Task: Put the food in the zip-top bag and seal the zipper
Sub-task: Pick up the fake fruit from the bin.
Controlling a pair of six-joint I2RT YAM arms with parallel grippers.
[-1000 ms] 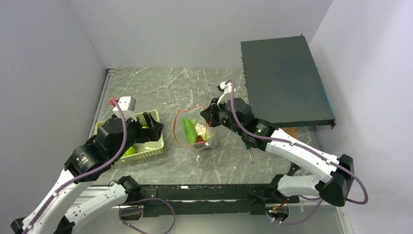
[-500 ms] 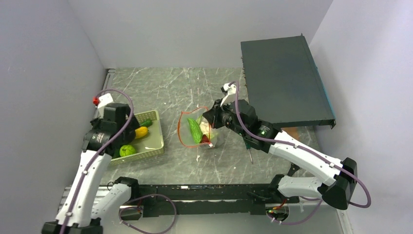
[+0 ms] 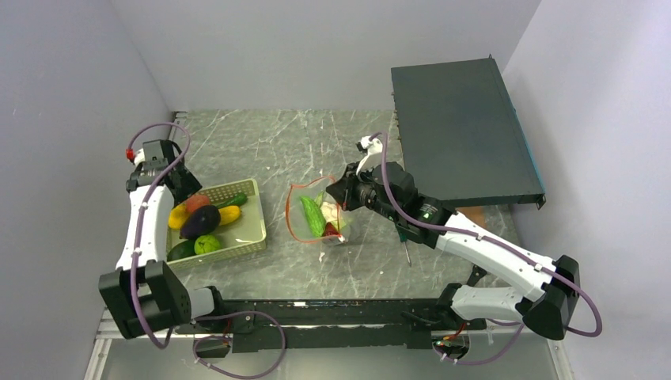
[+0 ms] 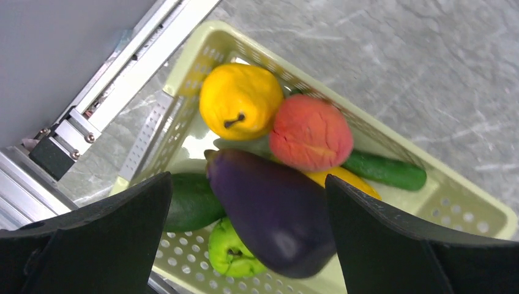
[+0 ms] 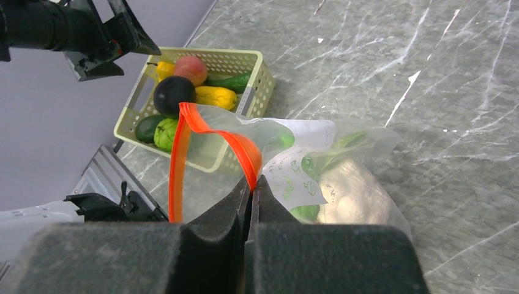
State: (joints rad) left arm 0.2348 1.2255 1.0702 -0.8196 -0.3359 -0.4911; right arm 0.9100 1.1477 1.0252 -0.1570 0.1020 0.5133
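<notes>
The left arm (image 3: 142, 226) rose steeply at the left side of the basket (image 3: 255, 235), its wrist bent over the basket's far-left corner. The left gripper (image 4: 248, 177) hung above the basket, pointing down, jaws spread wide and holding nothing. The right arm (image 3: 490, 247) stretched low toward the bag from its right. The right gripper (image 5: 251, 184), well right of the basket, was pinched closed on the zipper (image 5: 179, 147).

A yellow fruit (image 4: 240, 101), an orange-red fruit (image 4: 311, 132), a dark purple aubergine (image 4: 272, 211) and a green cucumber (image 4: 385, 170) are shown in a pale green, perforated basket (image 4: 156, 131). The clear zip-top bag (image 5: 287, 131) is edged by a red-orange zipper strip (image 5: 176, 159) — the table (image 5: 428, 73) is veined grey and white.
</notes>
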